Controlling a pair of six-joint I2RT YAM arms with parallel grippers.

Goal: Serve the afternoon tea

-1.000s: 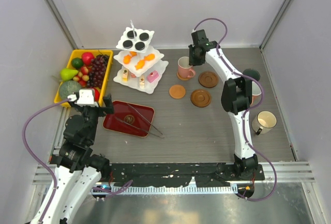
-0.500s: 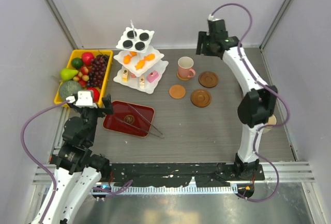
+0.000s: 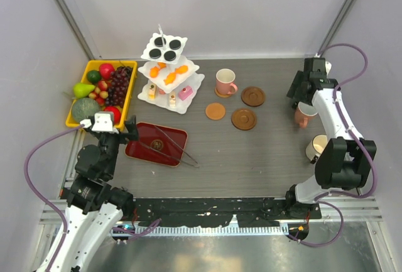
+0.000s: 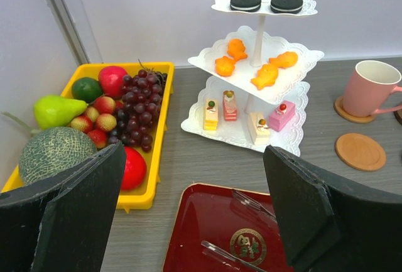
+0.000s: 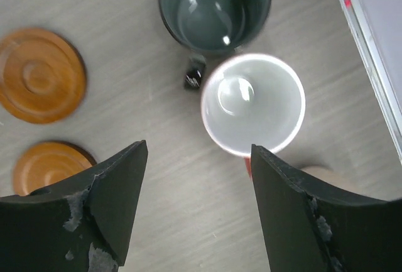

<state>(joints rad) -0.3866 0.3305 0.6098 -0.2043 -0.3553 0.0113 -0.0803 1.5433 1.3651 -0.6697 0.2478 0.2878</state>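
**Right arm poised over the waiting mugs**

The right end effector [image 5: 196,159] hangs above the far right side of the grey tabletop [image 5: 157,209], jaws spread wide and holding nothing. In the right wrist view, the salmon-pink mug with a white inside [image 5: 253,105] stands upright, mouth up. It is just ahead of the fingertips and offset toward the right finger, not centred in the gap. The dark green glazed mug [image 5: 213,8] stands just beyond it, nearly touching.

The bare round brown wooden coasters [image 5: 41,74] lie off to the left, well apart from both mugs. Any carry will therefore have to run leftward across the tabletop. The salmon mug's handle points toward the front of the tabletop.

The left end effector [image 4: 195,152] is also wide open and empty. It sits far off, near the yellow plastic fruit tray [image 4: 154,159], so the right arm is plainly the nearer one.
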